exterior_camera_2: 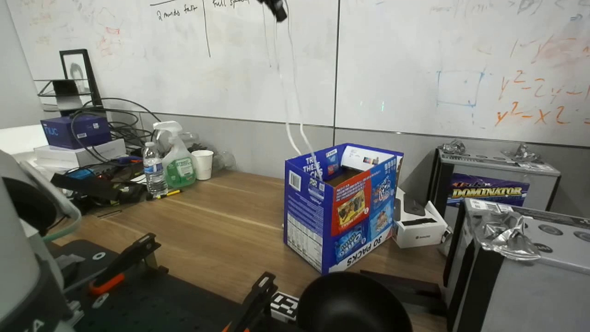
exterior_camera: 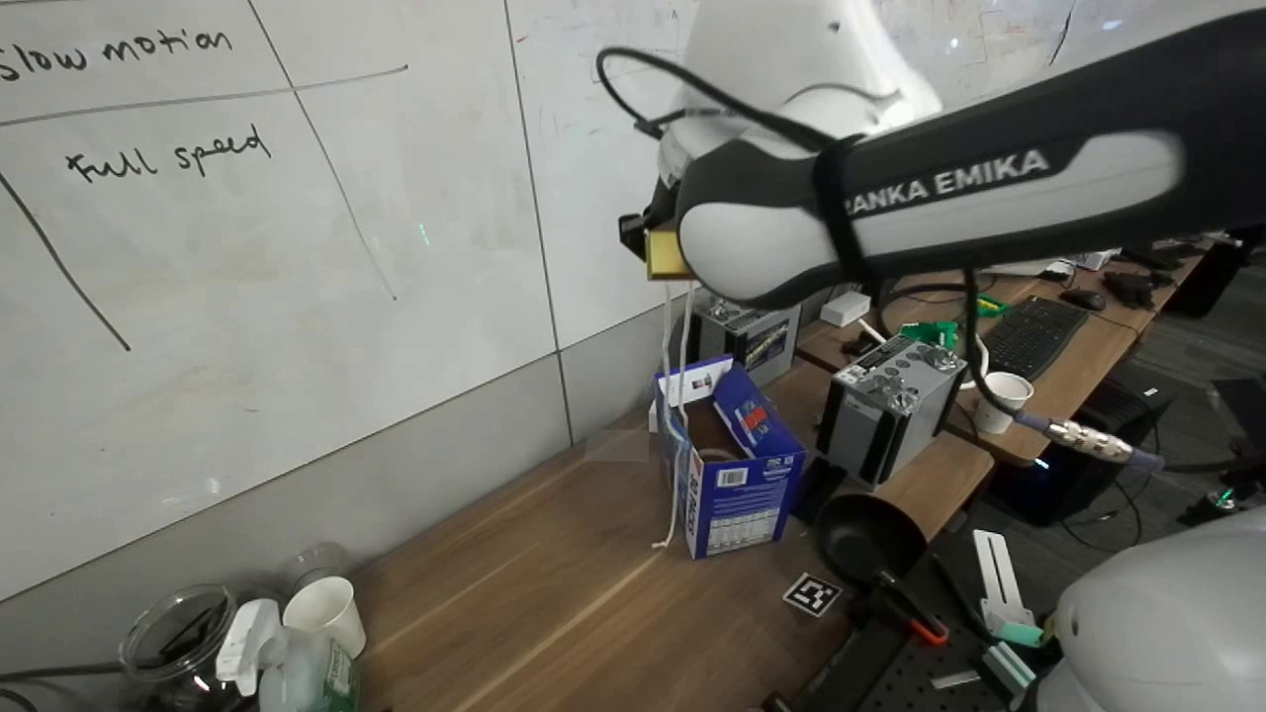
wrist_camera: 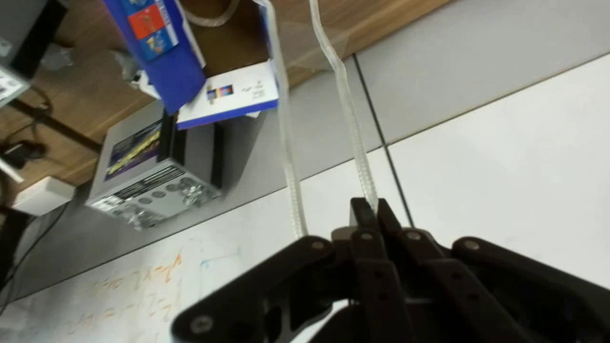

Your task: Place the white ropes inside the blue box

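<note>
Pincer (wrist_camera: 375,212): closed on white ropes (wrist_camera: 351,114), lower centre, wrist view.
Blue box (wrist_camera: 178,78): upper left of pincer there.
Rope axis: near-vertical; one tail (exterior_camera: 675,504) outside, left of box in an exterior view.

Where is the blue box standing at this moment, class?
In an exterior view, the blue box stands on the wooden table, just right of centre, behind the black pan and left of the small white box.
</note>
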